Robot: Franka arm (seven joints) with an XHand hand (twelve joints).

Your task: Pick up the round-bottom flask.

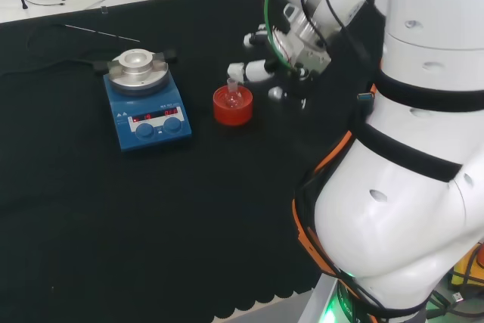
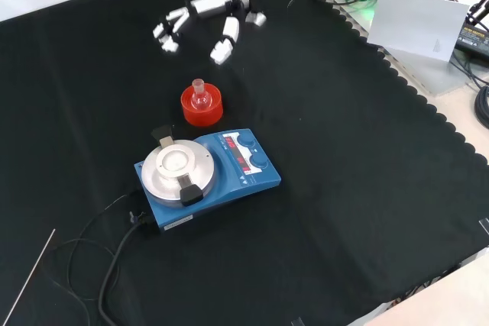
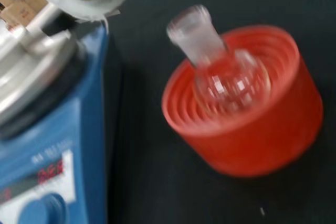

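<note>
Approaching — the black and white hand [image 2: 206, 7], fingers spread and empty, hangs near the small clear round-bottom flask [image 2: 200, 95] in its red ribbed stand [image 2: 202, 108] — next, closing round its neck.

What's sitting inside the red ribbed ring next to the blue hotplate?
A small clear round-bottom flask sits in the red ribbed stand, neck sticking up and tilted. Its bulb rests on the ribs. The stand's floor beneath the bulb is covered, and the glass looks empty.

You can see the hand [image 2: 205, 4] with its fingers spread, up above the little glass flask [image 2: 200, 97] sitting in its red ring [image 2: 202, 109], not touching it.
</note>
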